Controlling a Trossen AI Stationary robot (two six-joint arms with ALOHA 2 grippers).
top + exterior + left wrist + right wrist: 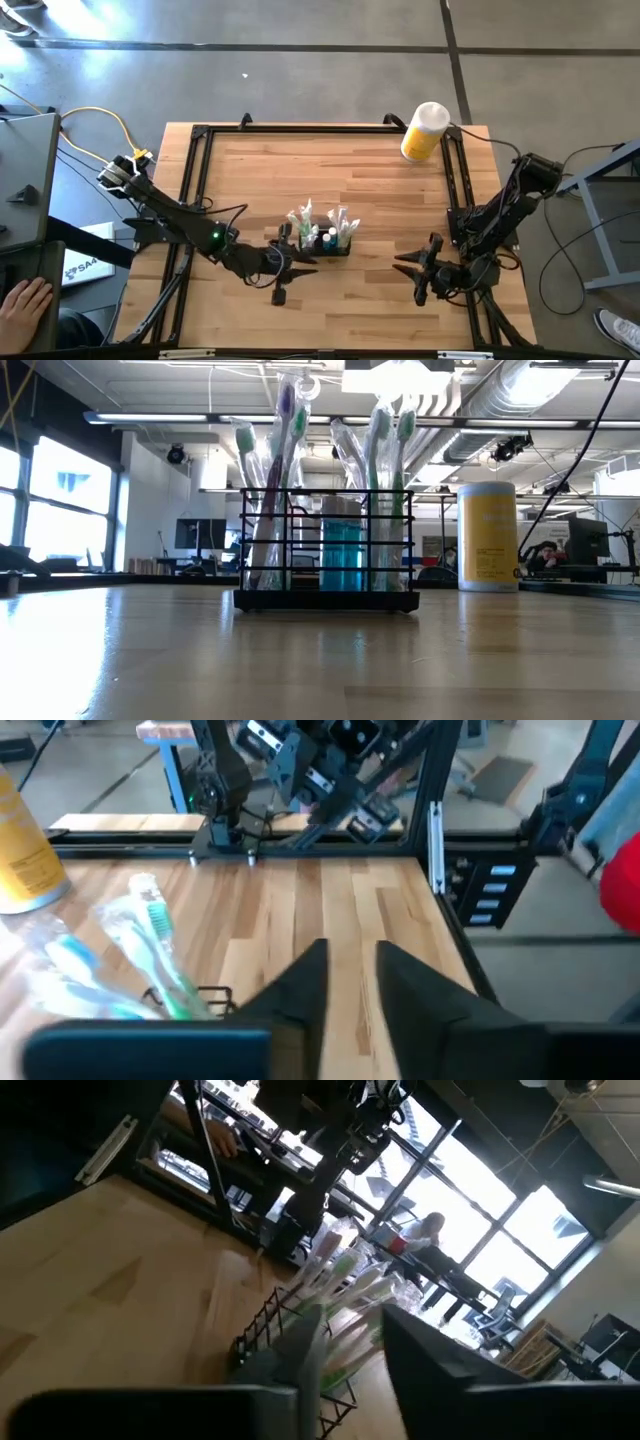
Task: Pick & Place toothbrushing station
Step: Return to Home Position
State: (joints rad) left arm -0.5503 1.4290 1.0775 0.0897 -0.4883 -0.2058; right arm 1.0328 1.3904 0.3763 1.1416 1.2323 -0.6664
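From where I stand, the toothbrushing station point(322, 247) sits upright on the wooden bench point(300, 165), about midway across and toward the front edge, between the two arms. It is packed with clear-wrapped toothbrushes point(285, 450) standing on end, and a teal tube point(341, 555) stands among them. The left gripper point(295, 278) is high over the bench just beside the station's front left corner, its fingers point(300, 995) apart with bare wood showing between them and nothing held. The right gripper point(408, 278) is off to the other side, clearly apart from the station, its fingers point(430, 1350) spread too and empty. A yellow bottle point(424, 131) with a white cap stands near the back right corner of the bench, well away from everything. A person's hand point(25, 305) rests beyond the bench's left edge.
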